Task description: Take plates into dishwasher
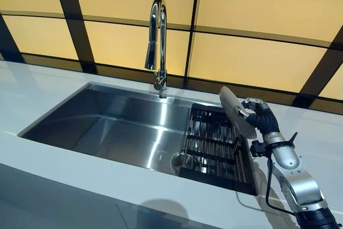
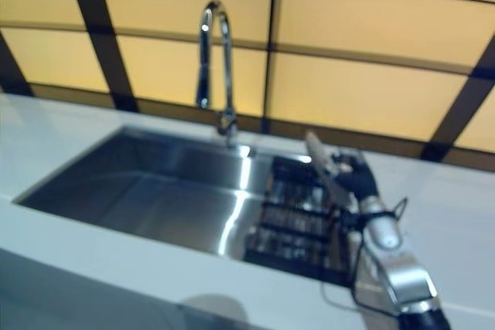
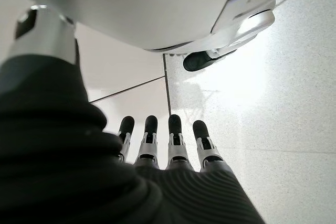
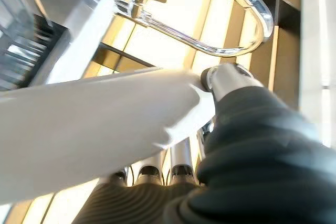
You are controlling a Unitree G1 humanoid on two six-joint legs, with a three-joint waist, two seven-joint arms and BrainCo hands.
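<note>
While its left hand hangs with fingers straight above the floor, the right hand clasps a pale plate on edge, tilted, over the black rack in the steel sink, near the tap, beside the white counter.

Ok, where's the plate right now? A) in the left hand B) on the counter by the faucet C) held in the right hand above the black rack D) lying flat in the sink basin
C: the right hand pinches the plate, tilted on edge over the black rack.
</note>
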